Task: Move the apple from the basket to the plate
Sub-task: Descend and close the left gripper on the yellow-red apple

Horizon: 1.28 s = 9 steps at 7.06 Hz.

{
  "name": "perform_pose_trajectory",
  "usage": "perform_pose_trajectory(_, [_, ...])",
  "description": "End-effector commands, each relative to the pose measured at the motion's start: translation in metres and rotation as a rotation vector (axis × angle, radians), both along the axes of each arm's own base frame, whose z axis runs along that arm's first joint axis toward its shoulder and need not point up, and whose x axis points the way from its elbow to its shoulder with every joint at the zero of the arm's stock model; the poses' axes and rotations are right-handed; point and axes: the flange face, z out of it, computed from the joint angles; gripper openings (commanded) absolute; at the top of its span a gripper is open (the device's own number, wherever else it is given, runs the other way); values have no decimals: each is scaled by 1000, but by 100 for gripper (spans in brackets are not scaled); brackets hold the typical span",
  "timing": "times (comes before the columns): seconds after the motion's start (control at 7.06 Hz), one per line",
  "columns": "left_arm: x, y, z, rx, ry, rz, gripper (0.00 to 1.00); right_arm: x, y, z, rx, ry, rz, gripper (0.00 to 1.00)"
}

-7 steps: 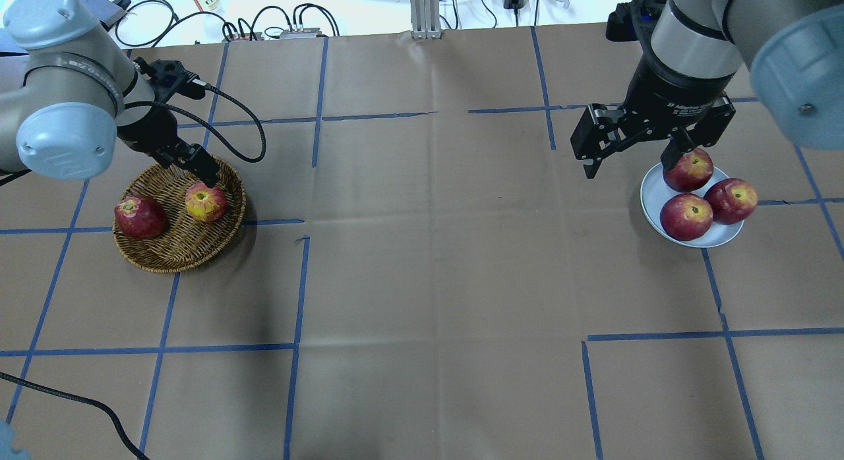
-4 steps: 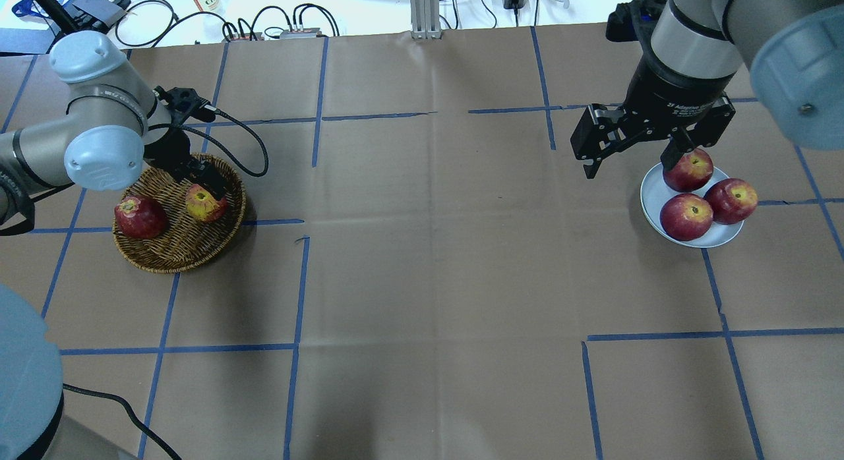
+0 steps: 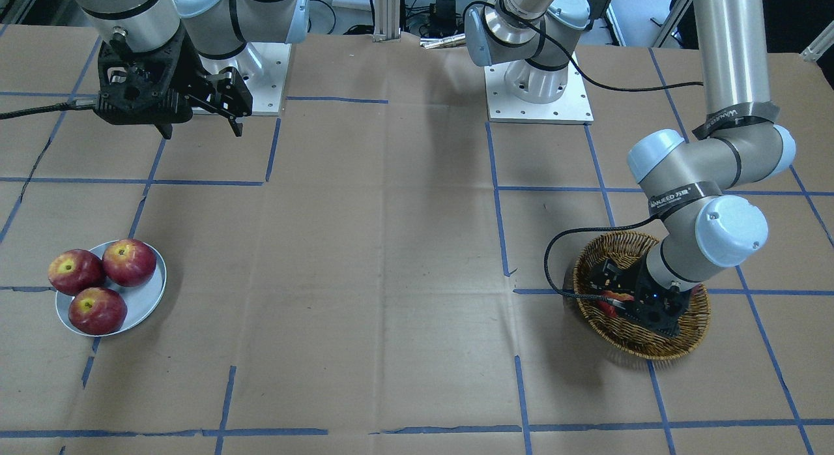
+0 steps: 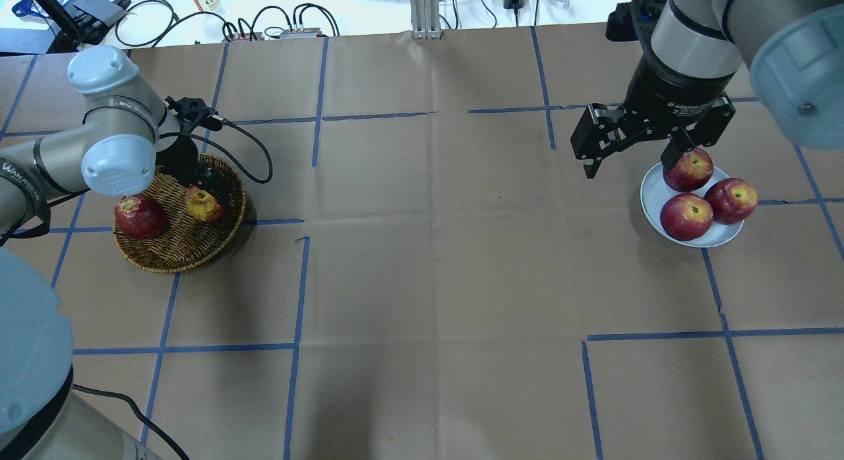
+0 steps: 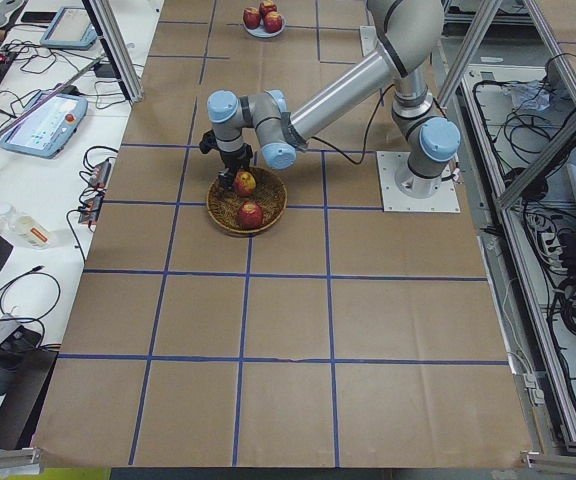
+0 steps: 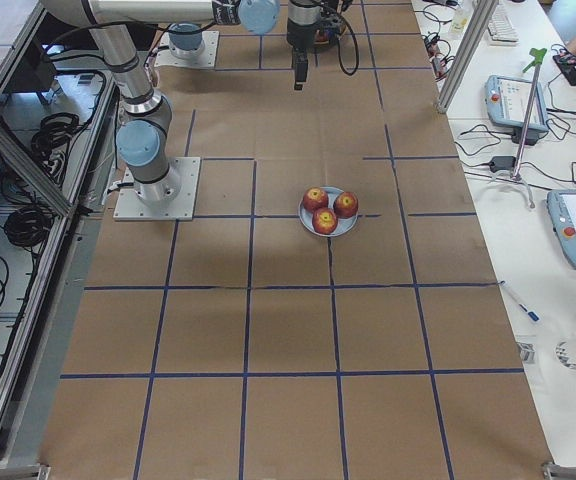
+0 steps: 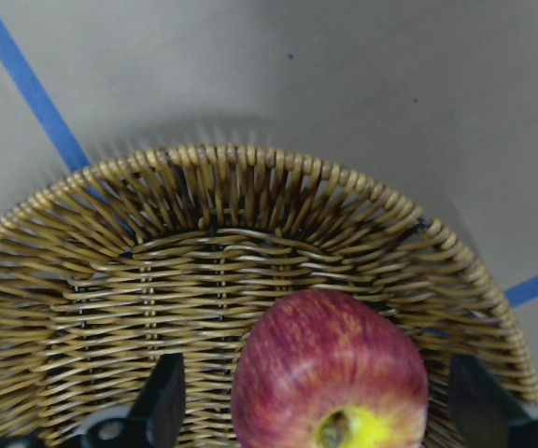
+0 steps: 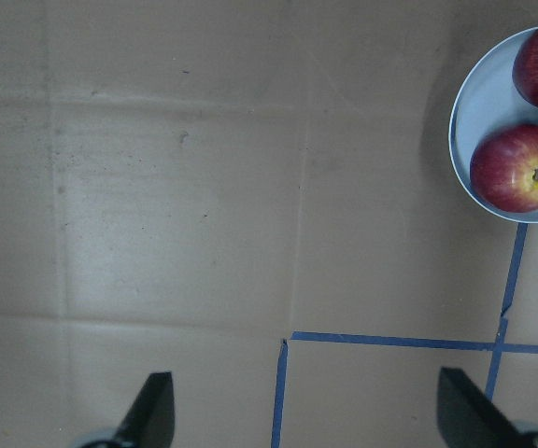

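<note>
Overhead view, left to right. At far left, the basket [image 4: 170,265] sits on the brown-papered worktop [image 4: 435,249]. It holds two apples: a darker red one [image 4: 139,216] toward its left edge, and the streaked apple [image 4: 204,205] to the right, stem hollow facing up.

The left pincer [image 7: 318,413] is down inside the basket, reaching in from the far side. In the wrist view it is released, with one finger [image 7: 163,411] on each side of the apple. The apple lies squarely between them, apparently untouched. Being round, it offers no long axis to line up with, so closing the fingers looks like the next step.

The worktop's middle shows only blue tape lines.

At right, the right pincer [image 8: 308,415] hangs released and holding nothing, just beside the plate [image 4: 653,198]. The plate already carries three dark red apples [image 4: 686,216]. The left arm is by far the nearer to the apple.
</note>
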Motion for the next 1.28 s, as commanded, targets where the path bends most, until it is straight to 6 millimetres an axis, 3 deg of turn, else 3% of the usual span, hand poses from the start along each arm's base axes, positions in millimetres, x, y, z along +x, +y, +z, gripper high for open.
perform_pose_trajectory(0.0, [-1, 5, -13, 37, 7, 1, 99, 0, 0, 0, -1, 0, 0, 100])
perform_pose_trajectory(0.28, [-2, 9, -20, 44, 13, 1, 99, 0, 0, 0, -3, 0, 0, 100])
perform_pose_trajectory(0.43, [-2, 9, -21, 44, 13, 0, 88, 0, 0, 0, -3, 3, 0, 100])
perform_pose_trajectory(0.57, [-1, 8, -20, 39, 10, 0, 61, 0, 0, 0, -3, 2, 0, 100])
perform_pose_trajectory(0.71, [-1, 7, -18, 34, 10, 1, 41, 0, 0, 0, -3, 2, 0, 100])
perform_pose_trajectory(0.85, [-1, 3, -13, 22, 5, 0, 34, 0, -1, 1, -6, 1, 2, 100])
perform_pose_trajectory(1.13, [-16, -4, 31, -38, -18, -16, 34, -1, -1, 1, -8, 9, 5, 100])
